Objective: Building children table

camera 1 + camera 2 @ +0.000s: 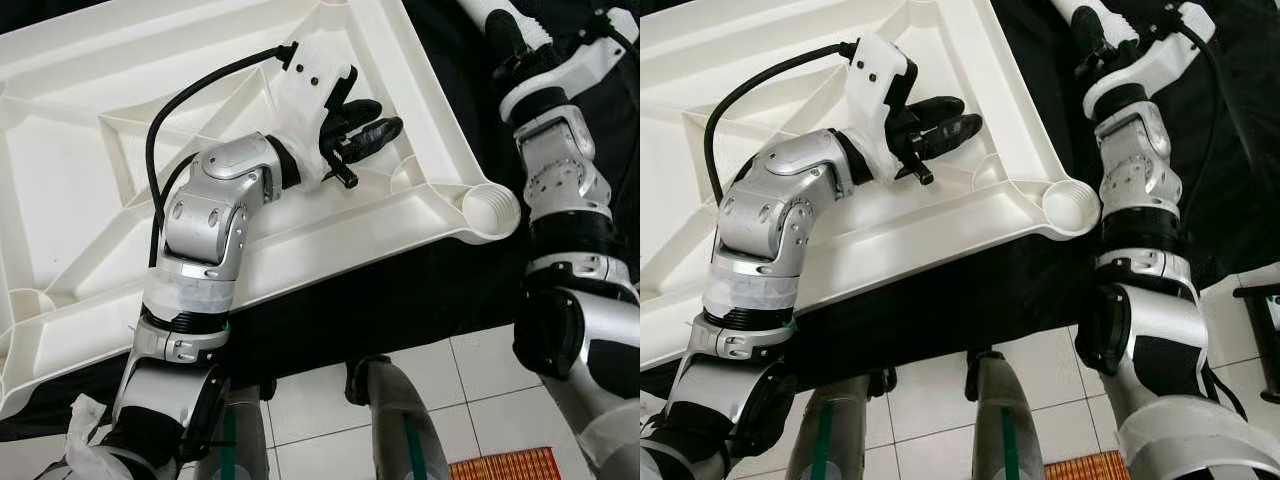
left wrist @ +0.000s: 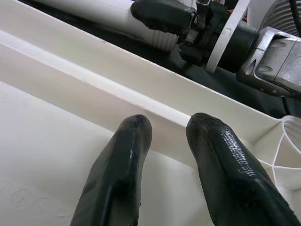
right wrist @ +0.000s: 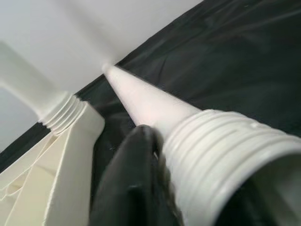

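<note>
Left gripper (image 1: 372,135) spread, resting on upturned tabletop (image 1: 60,170) | right gripper (image 3: 141,155) pinching table leg (image 3: 155,110) | risk: I cross-thread it at corner socket (image 1: 490,208)

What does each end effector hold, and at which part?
The right end effector grips a white table leg near its threaded end. The left end effector holds nothing; it is open over the upturned tabletop.

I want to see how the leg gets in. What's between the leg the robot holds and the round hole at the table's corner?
Just black cloth, seen from the head camera. The right gripper holds the table leg beyond the corner socket.
</note>
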You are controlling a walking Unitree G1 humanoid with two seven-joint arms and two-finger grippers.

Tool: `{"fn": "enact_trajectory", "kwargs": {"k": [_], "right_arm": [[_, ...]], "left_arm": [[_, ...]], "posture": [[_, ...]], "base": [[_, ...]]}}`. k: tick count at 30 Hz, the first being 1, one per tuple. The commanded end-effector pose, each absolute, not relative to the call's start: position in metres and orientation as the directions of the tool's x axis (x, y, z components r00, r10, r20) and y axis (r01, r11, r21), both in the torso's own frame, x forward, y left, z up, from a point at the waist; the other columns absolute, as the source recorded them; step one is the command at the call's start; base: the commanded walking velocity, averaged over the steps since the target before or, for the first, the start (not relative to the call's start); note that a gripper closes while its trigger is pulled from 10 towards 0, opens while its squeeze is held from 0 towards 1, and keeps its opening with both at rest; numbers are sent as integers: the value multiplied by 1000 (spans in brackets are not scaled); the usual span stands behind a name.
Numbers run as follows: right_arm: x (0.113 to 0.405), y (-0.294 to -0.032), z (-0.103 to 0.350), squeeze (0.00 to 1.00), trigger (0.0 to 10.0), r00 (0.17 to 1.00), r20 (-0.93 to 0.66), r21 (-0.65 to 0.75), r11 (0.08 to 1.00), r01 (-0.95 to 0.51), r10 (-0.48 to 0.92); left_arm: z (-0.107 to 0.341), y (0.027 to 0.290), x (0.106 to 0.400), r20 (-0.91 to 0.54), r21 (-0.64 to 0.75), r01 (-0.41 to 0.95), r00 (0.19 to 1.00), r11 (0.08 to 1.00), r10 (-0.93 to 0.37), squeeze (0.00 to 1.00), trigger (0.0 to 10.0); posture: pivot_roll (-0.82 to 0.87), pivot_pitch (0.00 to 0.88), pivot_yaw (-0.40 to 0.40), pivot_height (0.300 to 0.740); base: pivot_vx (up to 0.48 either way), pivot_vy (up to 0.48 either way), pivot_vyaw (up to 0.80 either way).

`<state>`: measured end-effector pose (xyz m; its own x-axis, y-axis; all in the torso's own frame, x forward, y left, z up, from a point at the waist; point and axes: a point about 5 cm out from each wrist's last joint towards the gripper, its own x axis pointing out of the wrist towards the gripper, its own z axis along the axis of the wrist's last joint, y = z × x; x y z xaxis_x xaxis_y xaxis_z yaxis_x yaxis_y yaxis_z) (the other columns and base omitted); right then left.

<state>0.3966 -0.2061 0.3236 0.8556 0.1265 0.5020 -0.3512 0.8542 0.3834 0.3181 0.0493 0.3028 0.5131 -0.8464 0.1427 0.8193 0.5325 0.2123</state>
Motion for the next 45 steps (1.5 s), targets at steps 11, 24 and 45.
{"fn": "enact_trajectory", "kwargs": {"k": [11, 24, 45], "right_arm": [[382, -213, 308, 0, 667, 847, 525, 292, 917, -273, 85], [340, -208, 295, 0, 10000, 816, 579, 163, 981, -105, -8], [288, -196, 305, 0, 10000, 716, 697, -57, 992, 114, -42]], "left_arm": [[294, 49, 322, 102, 193, 812, 543, 552, -834, 0, 10000], [294, 49, 324, 114, 203, 811, 536, 548, -836, 0, 10000], [319, 63, 337, 301, 119, 778, 564, 617, -769, 0, 10000]], "posture": [[137, 474, 10, 740], [123, 433, 13, 740], [76, 231, 12, 740]], "base": [[0, 0, 0], [0, 0, 0], [0, 0, 0]]}}
